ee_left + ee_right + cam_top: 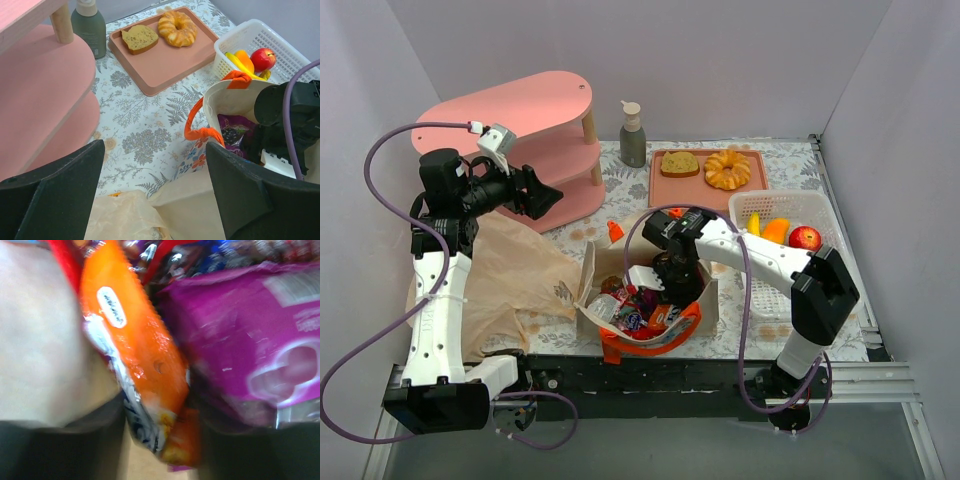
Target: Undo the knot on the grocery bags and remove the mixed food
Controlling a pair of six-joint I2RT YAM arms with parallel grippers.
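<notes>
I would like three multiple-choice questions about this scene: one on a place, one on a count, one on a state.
1. Where is the red apple? A. on a blue plate B. in the white basket C. in a drawer
2. How many foods lie on the pink tray? A. one B. two C. four
3. How is the left end effector? A. shut on a spoon B. shut on a cup C. open, holding nothing
Answers: 1 B, it lies within the basket's walls; 2 B, a bread slice and a ring pastry; 3 C, its jaws stand wide apart with nothing between.
</notes>
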